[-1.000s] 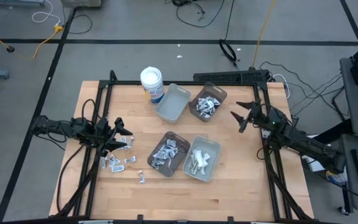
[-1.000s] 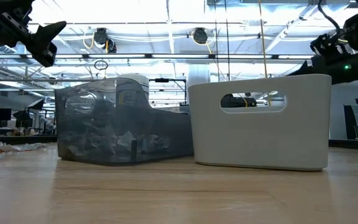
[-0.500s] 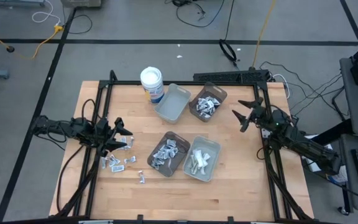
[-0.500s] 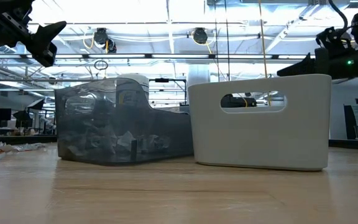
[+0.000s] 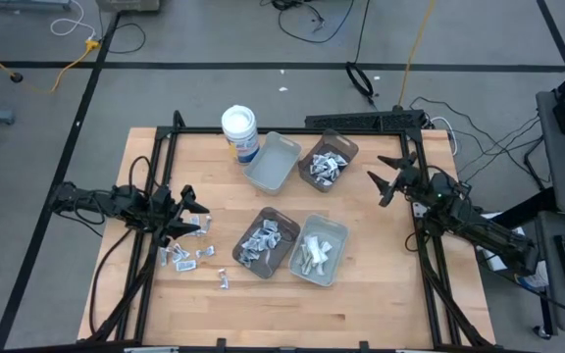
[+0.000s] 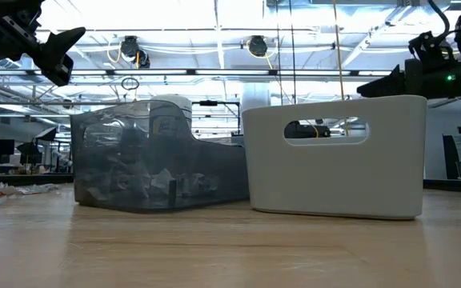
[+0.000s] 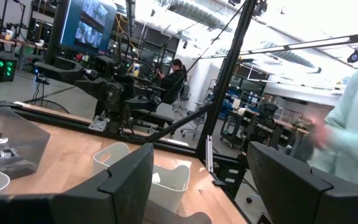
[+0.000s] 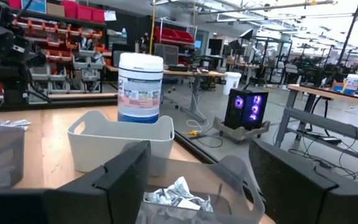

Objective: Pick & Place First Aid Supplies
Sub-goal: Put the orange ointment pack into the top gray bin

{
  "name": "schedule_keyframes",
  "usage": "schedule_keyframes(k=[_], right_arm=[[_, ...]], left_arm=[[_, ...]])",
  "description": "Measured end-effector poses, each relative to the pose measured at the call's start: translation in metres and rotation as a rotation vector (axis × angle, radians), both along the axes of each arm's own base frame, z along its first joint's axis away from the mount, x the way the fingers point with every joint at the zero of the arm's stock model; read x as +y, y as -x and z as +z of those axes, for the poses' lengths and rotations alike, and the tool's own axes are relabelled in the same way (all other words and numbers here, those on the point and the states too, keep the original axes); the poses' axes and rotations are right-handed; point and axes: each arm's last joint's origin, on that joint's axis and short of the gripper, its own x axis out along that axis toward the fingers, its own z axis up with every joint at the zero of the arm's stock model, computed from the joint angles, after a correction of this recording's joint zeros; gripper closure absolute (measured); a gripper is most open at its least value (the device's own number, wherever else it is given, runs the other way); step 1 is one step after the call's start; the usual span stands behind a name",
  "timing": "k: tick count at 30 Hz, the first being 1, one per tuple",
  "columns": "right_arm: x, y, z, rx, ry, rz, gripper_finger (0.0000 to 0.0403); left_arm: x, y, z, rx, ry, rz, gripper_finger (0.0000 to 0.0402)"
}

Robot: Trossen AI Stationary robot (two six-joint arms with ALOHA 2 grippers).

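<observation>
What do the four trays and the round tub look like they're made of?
Trays: likely molded plastic. Pale grey tray is opaque and matte with a cut-out handle; the dark tray is smoky and translucent, its contents showing through the wall. Tub: apparently smooth white plastic with a printed label.

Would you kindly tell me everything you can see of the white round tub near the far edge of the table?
The tub is a white plastic cylinder with a round white lid and a blue-and-white printed label around its side. It stands upright on the wooden table, closed, close behind the far corner of the pale grey tray; whether the two touch cannot be told. Neither arm is near it.
</observation>
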Motion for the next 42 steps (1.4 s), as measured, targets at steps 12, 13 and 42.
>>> schedule_keyframes(k=[12,13,42], right_arm=[[0.000,0.000,0.001,-0.005,0.003,0.003,0.0135],[0.000,0.000,0.001,-0.005,0.003,0.003,0.0135],[0.000,0.000,0.001,-0.006,0.003,0.004,0.0136]], left_arm=[[0.000,0.000,0.000,0.000,0.000,0.000,0.0135],[0.000,0.000,0.000,0.000,0.000,0.000,0.0135],[0.000,-0.028,0.065,0.655,0.123,0.111,0.0135]])
